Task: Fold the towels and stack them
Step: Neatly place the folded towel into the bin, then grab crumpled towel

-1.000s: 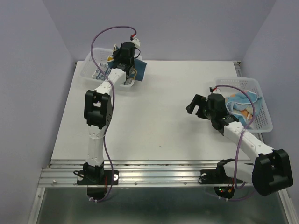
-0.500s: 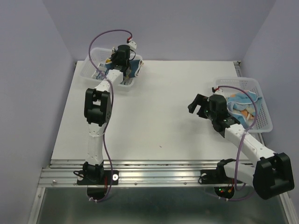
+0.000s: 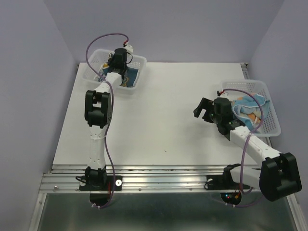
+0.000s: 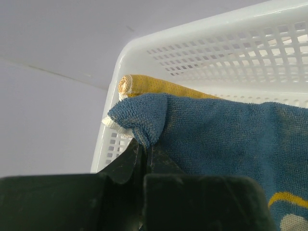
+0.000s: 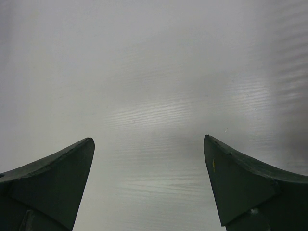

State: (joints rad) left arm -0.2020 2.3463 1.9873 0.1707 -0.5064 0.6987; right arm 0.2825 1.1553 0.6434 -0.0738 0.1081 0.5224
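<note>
1. The left gripper [image 4: 143,153] is now more to the left and deeper over the left basket [image 4: 250,48] than one second ago. At that time it held the cloth out over the right edge of this basket.
2. The blue towel [image 4: 226,130] has come along with it. It no longer hangs outside the right wall and now lies inside the basket.
3. The jaws of the left gripper are pressed together on a folded corner of the blue towel, so they pinch it.
4. The left basket is a white mesh one and stands at the far left corner of the table [image 3: 159,115]. It holds the blue towel, with a yellow part of the same towel showing behind the blue.
5. The right gripper [image 5: 148,139] is almost where it was before, only turned a little. It hangs above the bare table, just to the left of the right basket [image 3: 245,83].
6. Its jaws are spread wide, with nothing between them.
7. The right basket, also of white mesh, stands at the right edge of the table. A crumpled light blue towel [image 3: 246,102] with some orange in it lies inside, unchanged.
</note>
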